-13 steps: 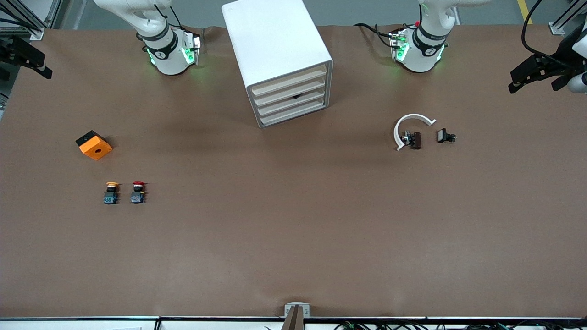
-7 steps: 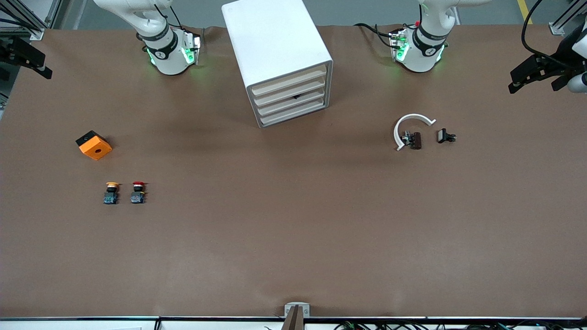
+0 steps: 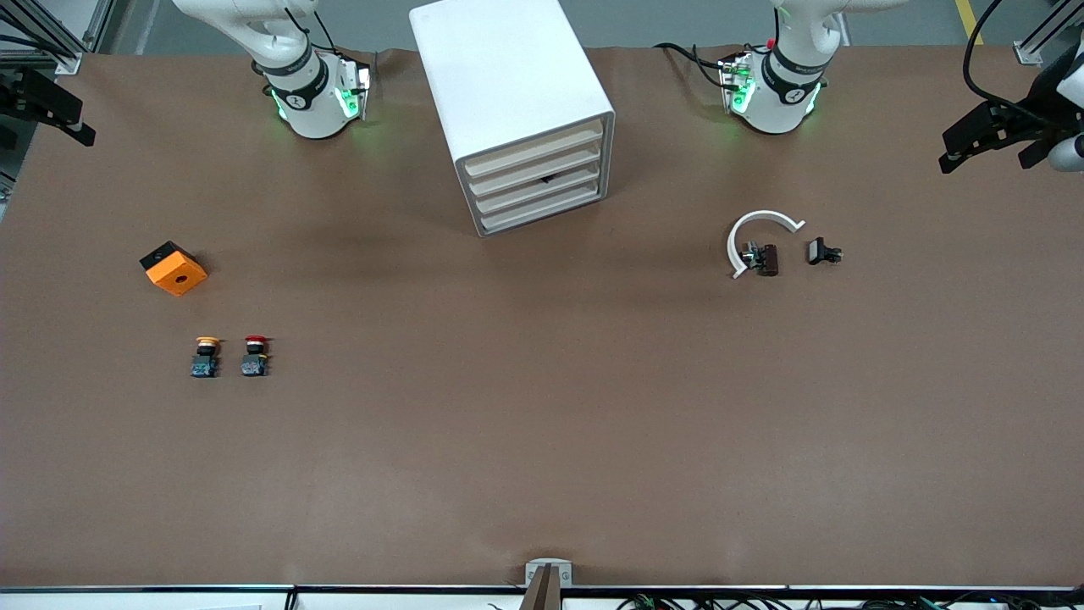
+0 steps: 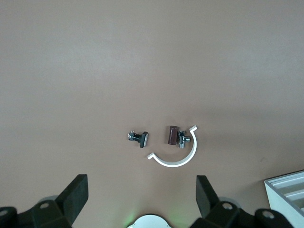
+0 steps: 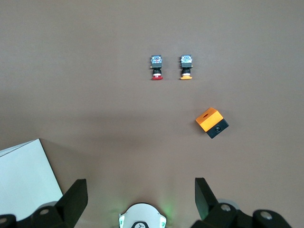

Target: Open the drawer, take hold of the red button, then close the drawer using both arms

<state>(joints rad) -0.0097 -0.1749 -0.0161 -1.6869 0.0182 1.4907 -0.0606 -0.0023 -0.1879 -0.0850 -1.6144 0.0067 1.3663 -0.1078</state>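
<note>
Front view: unlabelled cabinet (image 3: 517,110), drawers shut

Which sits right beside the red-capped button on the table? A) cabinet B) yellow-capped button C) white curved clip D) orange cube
B: the red-capped button and the yellow-capped button stand side by side, with the orange cube farther from the front camera and apart from both.
</note>
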